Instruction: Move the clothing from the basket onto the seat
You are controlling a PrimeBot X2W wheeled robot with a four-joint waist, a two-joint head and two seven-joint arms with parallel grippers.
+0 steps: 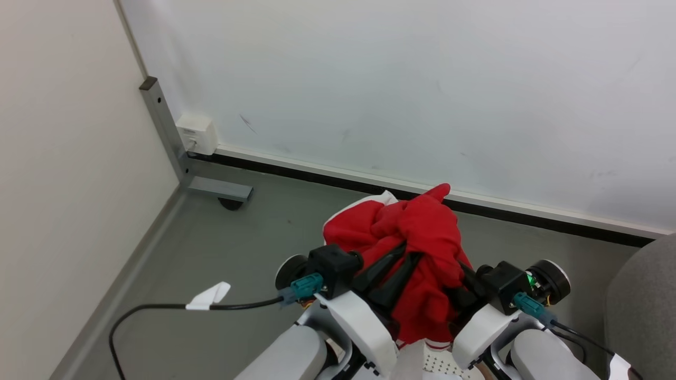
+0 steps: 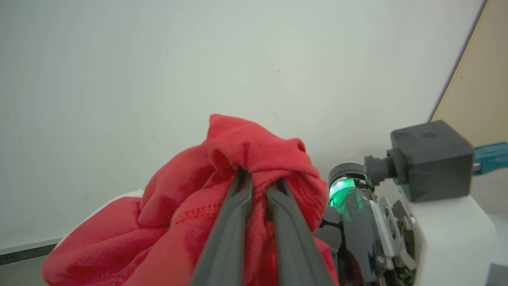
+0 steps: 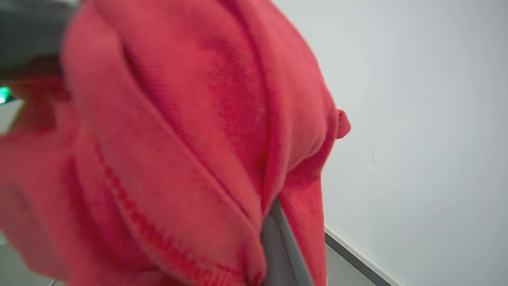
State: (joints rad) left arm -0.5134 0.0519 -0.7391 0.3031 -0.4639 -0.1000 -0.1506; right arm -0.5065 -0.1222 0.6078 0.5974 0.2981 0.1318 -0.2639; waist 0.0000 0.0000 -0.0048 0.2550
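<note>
between the two dark fingers of the left gripper (image 2: 262, 182) a fold of the clothing (image 1: 422, 232) is pinched tight, the tips almost meeting with red cloth squeezed between them. the right gripper (image 1: 460, 295) is buried on the bundle's side nearer the seat (image 1: 641, 311). one grey finger shows under the drape in its wrist view, but whether it is clamped or only carrying the cloth cannot be told.

the bundle hangs in the air, apart from the seat and on its left, with grey floor between them. just beneath the bundle shows a white perforated patch, probably the basket (image 1: 441, 365).

the step in hand looks like a handover from the left gripper to the right. to do it well, the left gripper should let go once the right holds the cloth, so the pinched fold is not pulled apart. the bundle should stay high enough for its hanging tail to pass the seat's rounded edge, and be released only once it is over the cushion. the left pinch holds little fabric, so a smooth pace seems wise.

the clothing is soft red knit, bunched into thick folds with a stitched hem. white trim shows at its lower end and behind its top.
</note>
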